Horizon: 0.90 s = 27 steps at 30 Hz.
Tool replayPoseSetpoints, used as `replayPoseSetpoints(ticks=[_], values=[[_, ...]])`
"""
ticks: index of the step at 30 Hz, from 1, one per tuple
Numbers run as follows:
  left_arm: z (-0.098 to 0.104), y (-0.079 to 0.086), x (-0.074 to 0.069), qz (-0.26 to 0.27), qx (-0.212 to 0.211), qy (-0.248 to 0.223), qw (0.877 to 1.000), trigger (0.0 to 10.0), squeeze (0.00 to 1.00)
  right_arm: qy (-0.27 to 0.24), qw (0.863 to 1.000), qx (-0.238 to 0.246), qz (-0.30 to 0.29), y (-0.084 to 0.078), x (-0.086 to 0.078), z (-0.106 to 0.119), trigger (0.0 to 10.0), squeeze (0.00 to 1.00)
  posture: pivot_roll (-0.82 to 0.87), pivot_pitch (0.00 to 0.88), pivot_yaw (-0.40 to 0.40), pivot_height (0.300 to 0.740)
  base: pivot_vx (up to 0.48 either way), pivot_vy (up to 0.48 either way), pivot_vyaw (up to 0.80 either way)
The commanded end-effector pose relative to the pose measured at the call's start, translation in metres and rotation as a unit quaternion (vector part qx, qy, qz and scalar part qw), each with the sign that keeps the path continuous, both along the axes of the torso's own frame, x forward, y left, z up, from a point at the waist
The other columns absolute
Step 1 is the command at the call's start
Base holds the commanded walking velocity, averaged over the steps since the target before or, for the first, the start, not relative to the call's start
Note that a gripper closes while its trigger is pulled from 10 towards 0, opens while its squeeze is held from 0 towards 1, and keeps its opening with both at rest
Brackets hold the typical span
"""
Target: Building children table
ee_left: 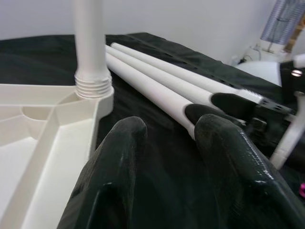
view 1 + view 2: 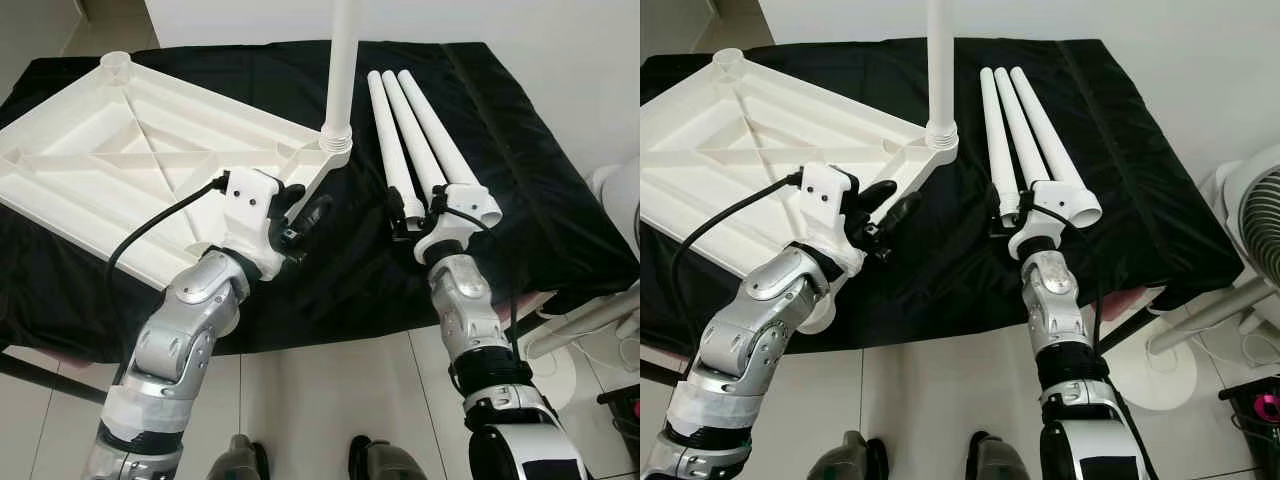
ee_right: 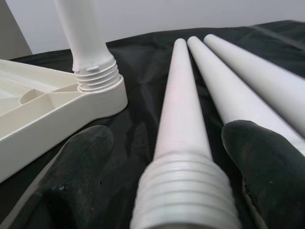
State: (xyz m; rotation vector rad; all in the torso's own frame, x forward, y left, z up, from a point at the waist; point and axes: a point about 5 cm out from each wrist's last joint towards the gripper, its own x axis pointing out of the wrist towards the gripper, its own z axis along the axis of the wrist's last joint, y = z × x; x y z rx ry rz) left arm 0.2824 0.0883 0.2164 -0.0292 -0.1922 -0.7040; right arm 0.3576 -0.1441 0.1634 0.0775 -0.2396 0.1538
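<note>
The right gripper point(image 3: 181, 157) is seen with its jaws spread wide on either side of the threaded end of the nearest table leg point(image 3: 183, 124); whether the black fingers point(image 3: 267, 167) touch the leg cannot be told, and a firm hold is not shown. This leg lies flat on the black cloth point(image 2: 520, 170), side by side with two more loose legs point(image 2: 440, 140), the three touching or nearly so and pointing away from the robot. The right gripper is placed at their near ends, towards the front edge of the cloth-covered tabletop.

The left gripper point(image 1: 167, 143) is held with its jaws slightly parted and nothing between them. It is poised above the cloth just beside the near corner of the inverted white plastic table top point(image 2: 120, 150), between that corner and the loose legs, without touching either.

The table top is laid upside down on the left part of the cloth, its ribbed underside turned upward. One leg point(image 2: 342, 60) is already screwed upright into the corner socket point(image 2: 335, 150) nearest the loose legs, its threads partly visible above the socket. Another socket point(image 2: 115, 65), at the far corner, is left unfilled.

A white fan point(image 2: 1255, 215) is seen on the tiled floor point(image 2: 330, 400) to the robot's right, beyond the tabletop's edge.
</note>
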Motion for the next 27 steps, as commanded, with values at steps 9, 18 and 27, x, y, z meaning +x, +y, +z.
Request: replayPoseSetpoints(ticks=[9, 18, 27], values=[[0.000, -0.003, -0.017, -0.091, 0.020, 0.007, 0.996, 10.0, 0.00, 0.027, 0.999, -0.003, 0.017, 0.010, 0.006, -0.011, 10.0, 0.00, 0.04, 0.244, 0.034, 0.740, 0.000, 0.000, 0.00], [0.003, -0.001, -0.018, -0.084, 0.018, 0.011, 0.996, 10.0, 0.00, 0.029, 0.999, 0.004, 0.026, 0.014, 0.006, -0.016, 1.0, 0.00, 0.04, 0.248, 0.029, 0.740, 0.000, 0.000, 0.00], [0.005, -0.001, -0.016, -0.082, 0.020, 0.010, 0.996, 10.0, 0.00, 0.023, 0.999, 0.017, 0.036, 0.017, 0.007, -0.014, 0.0, 0.00, 0.03, 0.228, 0.024, 0.740, 0.000, 0.000, 0.00]])
